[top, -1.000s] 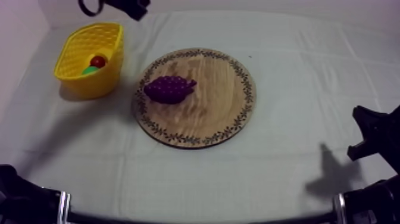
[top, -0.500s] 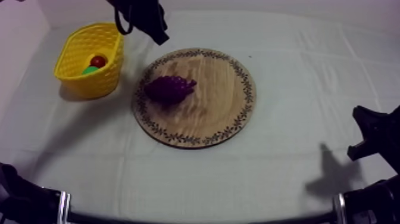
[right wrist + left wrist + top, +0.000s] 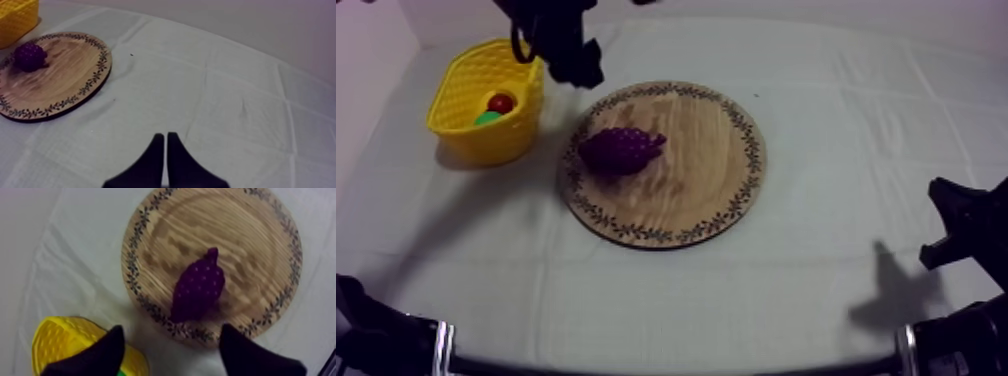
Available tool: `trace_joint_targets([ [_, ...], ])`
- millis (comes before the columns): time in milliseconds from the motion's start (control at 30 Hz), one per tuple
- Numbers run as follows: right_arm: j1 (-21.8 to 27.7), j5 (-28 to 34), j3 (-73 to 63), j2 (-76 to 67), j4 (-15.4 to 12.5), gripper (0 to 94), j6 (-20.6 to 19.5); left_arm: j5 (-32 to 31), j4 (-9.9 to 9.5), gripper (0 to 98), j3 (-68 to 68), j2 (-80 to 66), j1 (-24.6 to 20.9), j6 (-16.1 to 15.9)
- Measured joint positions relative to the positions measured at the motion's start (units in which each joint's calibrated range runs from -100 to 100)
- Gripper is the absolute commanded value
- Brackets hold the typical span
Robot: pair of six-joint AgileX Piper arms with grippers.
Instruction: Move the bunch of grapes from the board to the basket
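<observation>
Grey-white cloth covers the whole counter point(image 3: 836, 90), a bit creased, and pretty much everything sits relative to the round wooden board point(image 3: 706, 170) with the patterned rim. The board lies flat on the cloth.

Next biggest is the yellow basket point(image 3: 496, 140), just off the board's left edge, close to it but not touching. Inside it there's a small red fruit point(image 3: 500, 102) with something green point(image 3: 487, 118) right against it; I can't tell what the green bit is.

The bunch of grapes point(image 3: 621, 150) isn't in the basket. It's lying on its side on the board, on the half nearest the basket, inside the patterned rim. The left wrist view looks straight down on the grapes point(image 3: 198, 288), with the board point(image 3: 240, 233) under them and the basket point(image 3: 65, 338) off to one side.

The left arm comes in from the upper left, and the left gripper point(image 3: 581, 70) hangs just past the board's far rim, between the board and the basket. Its fingers are spread wide with nothing between them point(image 3: 172, 333), above the grapes and not touching them.

The right arm point(image 3: 971, 225) sits low, well away from the board on the side opposite the basket. The right gripper point(image 3: 165, 136) has its fingers pressed together in a narrow wedge over bare cloth, with the board point(image 3: 65, 75) and grapes point(image 3: 29, 55) well off ahead of it.
</observation>
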Motion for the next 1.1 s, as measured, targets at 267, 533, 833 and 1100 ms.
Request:
trace_joint_targets([
  [267,0.0,0.0,0.0,0.0,0.0,0.4,0.0,2.8,0.19,95.9,2.7,-1.9,0.0,-2.4],
  [533,0.0,0.0,0.0,0.0,0.0,0.4,0.0,-3.5,0.52,96.1,8.3,-0.4,0.1,-2.4],
  [833,0.0,0.0,0.0,0.0,0.0,0.4,0.0,-16.6,0.19,95.7,14.5,4.7,0.1,-2.0],
  [1100,0.0,0.0,0.0,0.0,0.0,0.4,0.0,-27.5,-0.05,95.1,17.4,9.9,0.1,-3.4],
])
